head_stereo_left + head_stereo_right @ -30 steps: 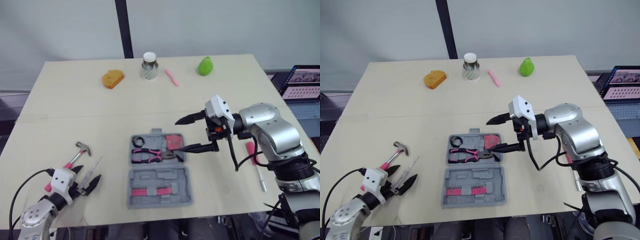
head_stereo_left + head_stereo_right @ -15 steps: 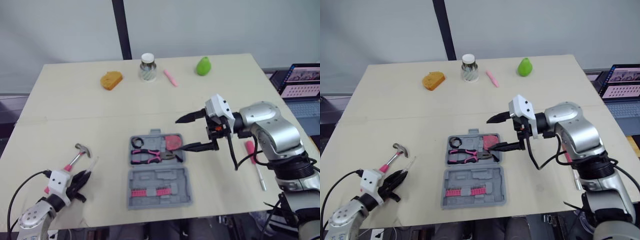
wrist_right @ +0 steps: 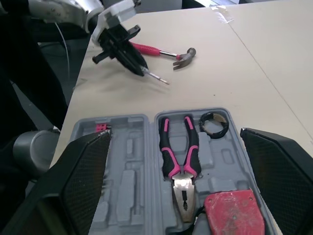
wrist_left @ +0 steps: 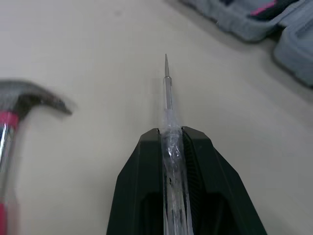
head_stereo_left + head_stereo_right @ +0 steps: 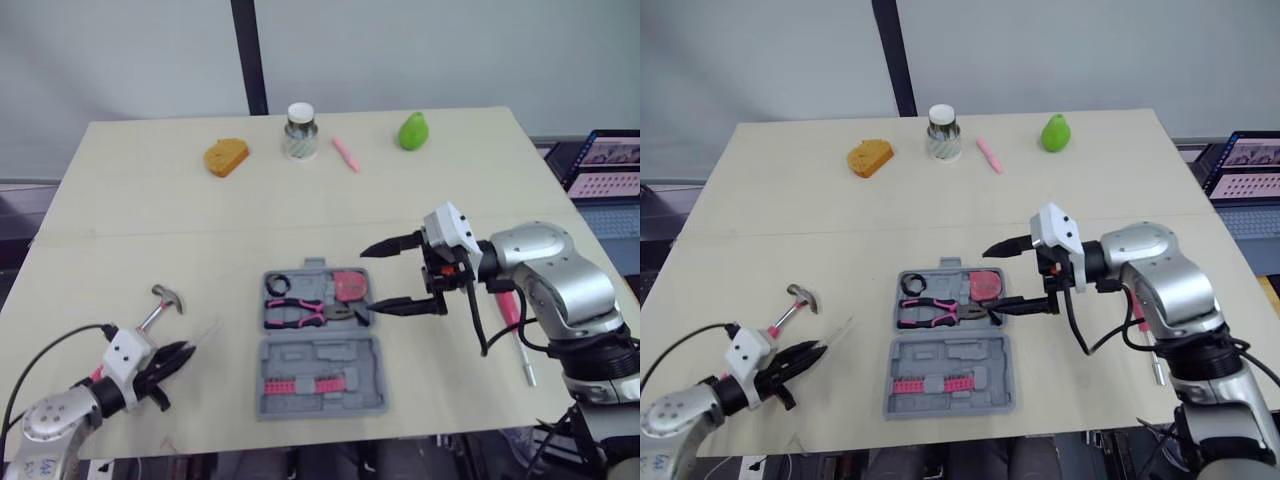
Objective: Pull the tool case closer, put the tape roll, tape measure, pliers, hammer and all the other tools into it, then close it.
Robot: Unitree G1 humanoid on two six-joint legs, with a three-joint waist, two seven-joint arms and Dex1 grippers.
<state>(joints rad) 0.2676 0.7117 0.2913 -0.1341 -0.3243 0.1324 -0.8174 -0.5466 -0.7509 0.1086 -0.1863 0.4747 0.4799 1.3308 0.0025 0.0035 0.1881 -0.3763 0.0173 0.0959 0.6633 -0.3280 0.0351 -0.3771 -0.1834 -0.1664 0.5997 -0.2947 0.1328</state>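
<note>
Beside the hammer (image 5: 165, 300), the left gripper (image 4: 170, 134) has just pinched what seems a screwdriver (image 4: 167, 93), ready for the tool case (image 5: 318, 372); right gripper (image 5: 368, 280) fingers spread.

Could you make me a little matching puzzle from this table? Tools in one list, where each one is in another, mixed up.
Things:
1. pliers
2. hammer
3. clear screwdriver
4. pink screwdriver

Places:
A. gripped by the left hand
B. lying in the open tool case
C. on the table, right of the tool case
D. on the table, left of the tool case

Pairs: 1-B, 2-D, 3-A, 4-C
</note>
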